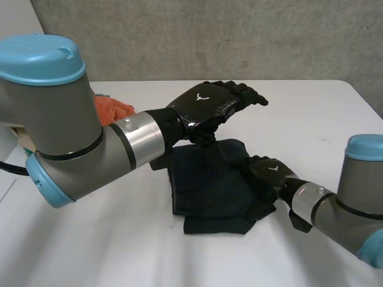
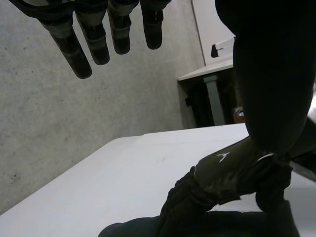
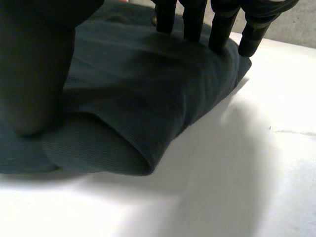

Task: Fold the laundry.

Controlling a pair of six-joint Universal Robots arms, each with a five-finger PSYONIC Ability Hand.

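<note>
- Left hand [image 1: 206, 106] is up off the table [image 1: 102, 245], hovering over the far end of the dark garment [image 1: 209, 191]. Its fingers [image 2: 98, 42] are straight and spread, palm down, nothing in 'em.
- Right hand [image 1: 268, 172] is down on the garment's right edge. In the rt wrist view its fingers [image 3: 217, 32] run straight, tips pressing the top layer, thumb resting on the lower layer beside the fold. No grip there, just flat pressure.
- Garment's folded to a rough rectangle, approx mid-table, lying flat. Its rounded fold edge faces the rt wrist cam.
- Surface: plain white tabletop, smooth, bare all round the garment.
- Room: concrete wall [image 1: 239, 36] runs right behind the far edge. The left wrist view catches a desk [image 2: 207, 71] off beyond the table.
- Orange cloth [image 1: 112, 109] sits near the far edge behind the left arm, well apart from the garment.
- Edges: far edge runs straight along the wall, w/ a rounded corner at far right. The garment's well clear of both.
- Space for you: a wide bare stretch on the near side and out to the right of the right hand, plus a bare strip btwn garment and far edge.
</note>
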